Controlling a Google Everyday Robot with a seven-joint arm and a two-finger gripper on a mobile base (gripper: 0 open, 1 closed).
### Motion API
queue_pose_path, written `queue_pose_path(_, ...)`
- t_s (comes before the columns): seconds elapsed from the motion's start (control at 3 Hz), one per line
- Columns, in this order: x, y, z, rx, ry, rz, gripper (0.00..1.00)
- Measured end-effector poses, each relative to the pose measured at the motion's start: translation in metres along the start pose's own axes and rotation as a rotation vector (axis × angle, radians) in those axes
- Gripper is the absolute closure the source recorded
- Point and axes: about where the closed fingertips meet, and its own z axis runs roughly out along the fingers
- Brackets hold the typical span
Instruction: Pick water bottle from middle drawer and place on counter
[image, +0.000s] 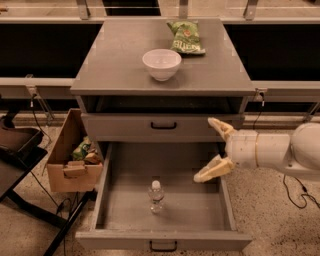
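The water bottle (156, 196) stands upright on the grey floor of the open middle drawer (195, 210), near its centre front, white cap up. My gripper (211, 150) comes in from the right on a white arm and hovers above the drawer's right side, up and to the right of the bottle. Its two cream fingers (214, 170) are spread wide apart and hold nothing. The counter (115, 65) is the grey top slab of the cabinet, above the shut drawer front.
A white bowl (161, 63) and a green snack bag (185, 36) sit on the counter. A cardboard box (74, 159) with items stands on the floor left of the drawer. A black stand (20, 150) is at far left. Cables lie on the floor at right.
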Motion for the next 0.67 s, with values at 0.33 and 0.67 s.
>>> queue_pose_path(0.33, 0.033, 0.018, 0.044, 0.008, -0.067, 0.070, 0.00)
queue_pose_path(0.67, 0.067, 0.028, 0.091, 0.019, -0.116, 0.114, 0.00)
